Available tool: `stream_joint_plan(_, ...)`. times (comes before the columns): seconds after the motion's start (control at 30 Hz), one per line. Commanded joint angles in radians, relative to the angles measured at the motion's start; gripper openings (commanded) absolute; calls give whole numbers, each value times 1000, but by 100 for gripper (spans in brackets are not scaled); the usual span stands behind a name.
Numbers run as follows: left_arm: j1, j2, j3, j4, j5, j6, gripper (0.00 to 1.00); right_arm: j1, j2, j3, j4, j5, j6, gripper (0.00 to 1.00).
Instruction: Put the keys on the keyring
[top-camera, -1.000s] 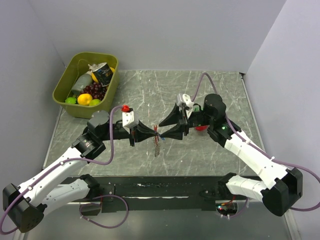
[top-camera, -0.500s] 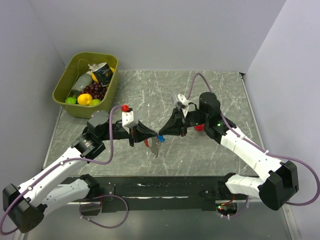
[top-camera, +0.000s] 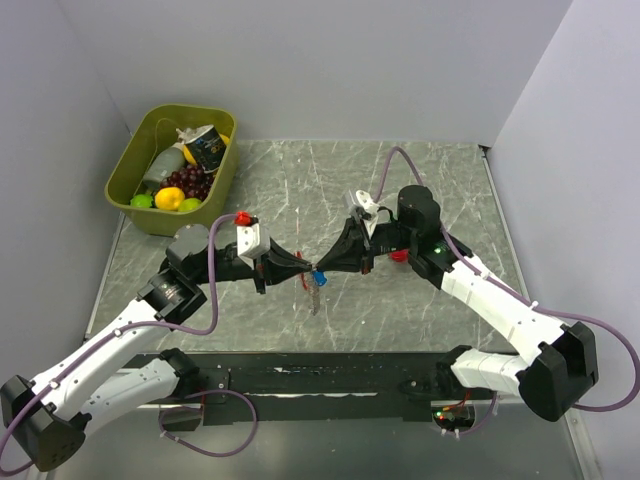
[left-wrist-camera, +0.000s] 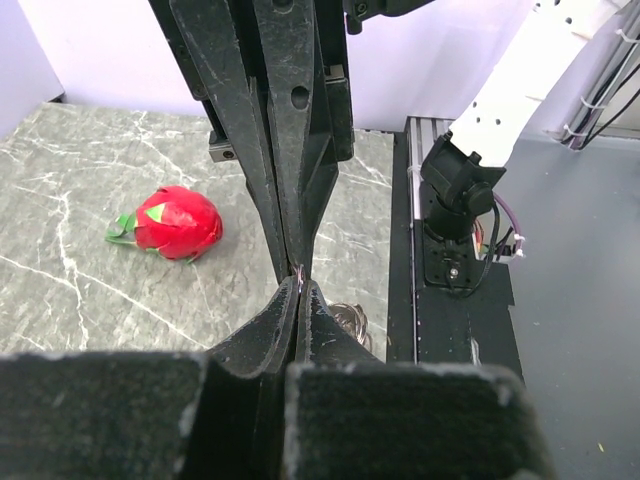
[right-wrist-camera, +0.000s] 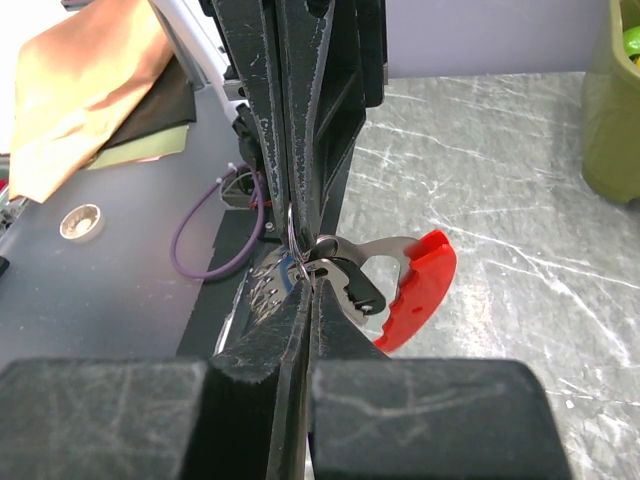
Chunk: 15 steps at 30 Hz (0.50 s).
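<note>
Olive-green bin of toy fruit sits far left, well apart from the work. Toward the middle, the left hand is pinched tight on the keyring, which hangs straight down from the pinch toward the surface. Nose to nose with it from the right, the right hand looks clamped fully closed on the same bunch, right at the blue key. A second ago that hand stood open.
</note>
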Motion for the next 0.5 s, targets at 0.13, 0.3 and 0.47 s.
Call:
stream_joint_plan(0.13,-6,-10,-2,180,41,-57,1,27,-6,40,-72,77,-61,4)
stream_joint_plan(0.3,-6,-13,3,146,29,-40,1,22,-118,-26,7,156,-40,53)
stream_joint_plan(0.47,-6,-10,9,119,15,-27,1,22,-222,-53,57,222,-21,67)
